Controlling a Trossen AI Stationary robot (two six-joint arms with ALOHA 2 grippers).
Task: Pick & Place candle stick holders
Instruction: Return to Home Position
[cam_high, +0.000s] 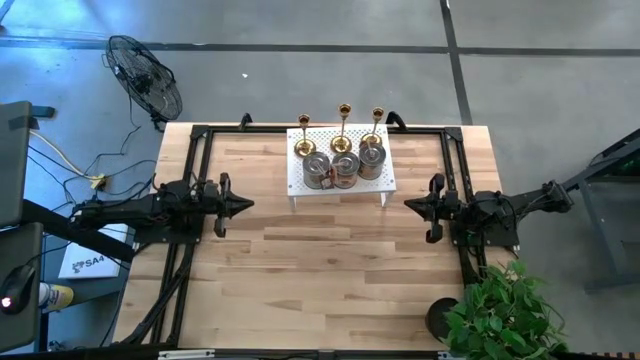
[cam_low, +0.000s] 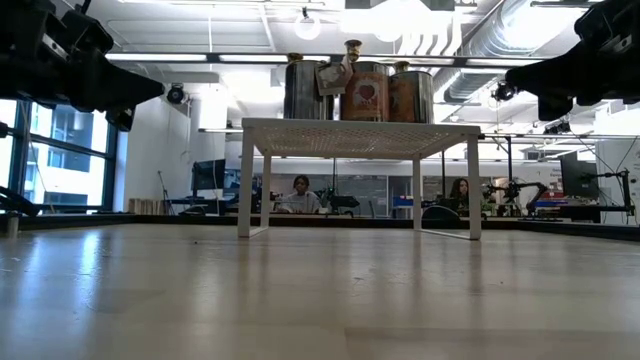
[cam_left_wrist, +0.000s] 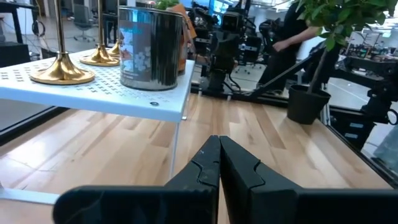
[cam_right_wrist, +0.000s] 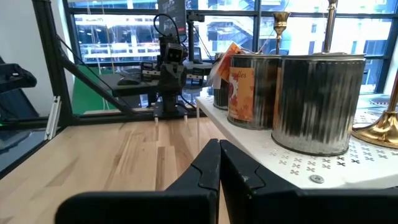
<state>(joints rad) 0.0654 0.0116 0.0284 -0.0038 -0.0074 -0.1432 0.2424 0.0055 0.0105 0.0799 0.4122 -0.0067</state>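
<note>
The pale wooden-plank worktop (cam_high: 320, 270) is bare along its near side, except for a leafy green potted plant (cam_high: 497, 312) at the near right corner. Midway back, the left claw (cam_high: 240, 204) hangs over the left side and the right claw (cam_high: 414, 204) over the right. Each points inward with its fingers pressed together and nothing between them. Both are well apart from the white perforated metal rack (cam_high: 297, 178) at the far middle.

All six candle stick holders are on that rack. Three squat silvery-bronze cylindrical holders (cam_high: 345, 167) form the nearer row, close together. Three slim shiny gold candlesticks with round bases (cam_high: 341, 143) stand behind them.

The placing looks finished, so any remaining danger probably lies in the arms' own travel.
- **Knocking the rack:** an arm swinging inward at rack height could hit a thin leg or the edge. The tall, narrow candlesticks would likely tip first and roll off the far side.
- **A holder sliding off:** the left wrist view shows the end silver holder close to the rack's corner, so a jolt might push it off.
- **Catching the plant:** the right arm works near the leaves and could snag them.

Beyond the worktop, seated people (cam_low: 300, 195) are far off.
</note>
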